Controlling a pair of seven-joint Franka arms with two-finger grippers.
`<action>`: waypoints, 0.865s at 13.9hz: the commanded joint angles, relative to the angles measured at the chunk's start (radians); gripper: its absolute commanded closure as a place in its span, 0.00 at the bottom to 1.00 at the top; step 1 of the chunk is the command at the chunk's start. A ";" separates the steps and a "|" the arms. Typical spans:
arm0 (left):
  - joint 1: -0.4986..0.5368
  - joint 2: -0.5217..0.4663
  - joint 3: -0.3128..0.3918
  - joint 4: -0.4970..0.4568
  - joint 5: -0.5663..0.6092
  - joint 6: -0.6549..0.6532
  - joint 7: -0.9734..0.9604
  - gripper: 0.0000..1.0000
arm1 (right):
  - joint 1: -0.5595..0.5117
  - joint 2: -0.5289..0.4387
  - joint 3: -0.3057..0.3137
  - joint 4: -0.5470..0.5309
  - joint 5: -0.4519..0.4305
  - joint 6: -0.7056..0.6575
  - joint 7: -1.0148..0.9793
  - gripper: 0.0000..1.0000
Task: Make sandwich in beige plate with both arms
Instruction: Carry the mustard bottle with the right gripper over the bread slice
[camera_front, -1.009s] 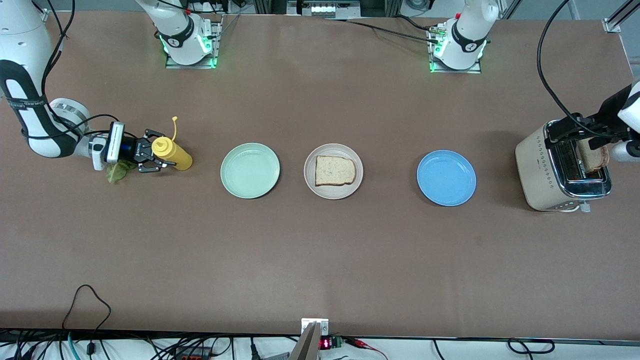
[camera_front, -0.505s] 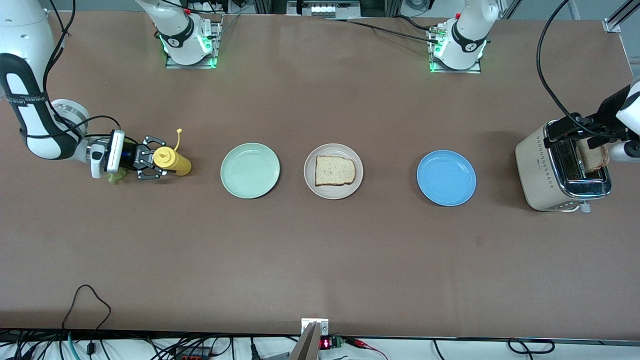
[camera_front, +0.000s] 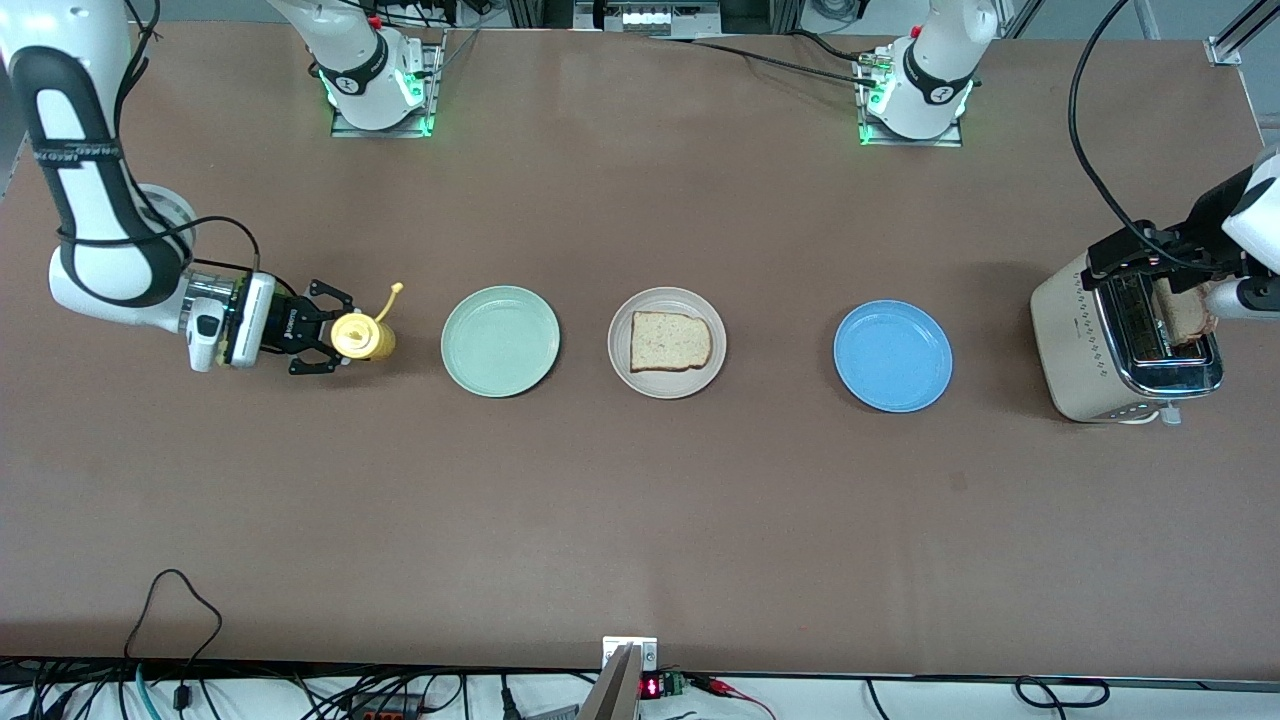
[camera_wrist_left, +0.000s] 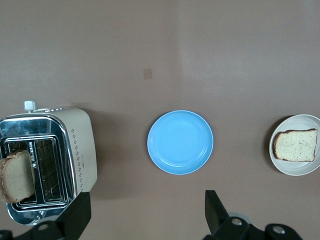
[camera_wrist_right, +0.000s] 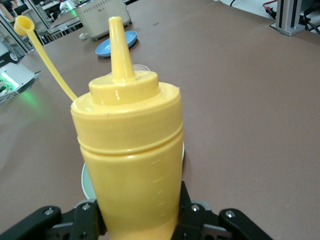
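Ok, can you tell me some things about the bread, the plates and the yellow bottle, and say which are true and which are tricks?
1. One bread slice lies on the beige plate. True.
2. The blue plate has lettuce on it. False: it is bare.
3. The right pincer grips the yellow bottle. True.
4. The toaster holds no bread. False: a second slice sticks up from a slot.
5. The left pincer is shut on that slice. False: it is open and holds nothing.

Bare table (camera_front: 640, 520) nearer the camera, mint plate (camera_front: 500, 341), beige plate (camera_front: 667, 343), blue plate (camera_front: 893, 356) in a row
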 joint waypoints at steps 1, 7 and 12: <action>0.011 -0.025 0.002 -0.017 0.019 -0.023 0.021 0.00 | 0.075 -0.094 0.011 -0.020 -0.030 0.072 0.177 1.00; 0.044 -0.019 0.008 -0.020 0.009 -0.023 0.031 0.00 | 0.093 -0.162 0.169 -0.020 -0.207 0.227 0.460 1.00; 0.033 -0.022 -0.004 -0.018 0.009 -0.004 0.037 0.00 | 0.158 -0.177 0.256 -0.003 -0.399 0.336 0.792 1.00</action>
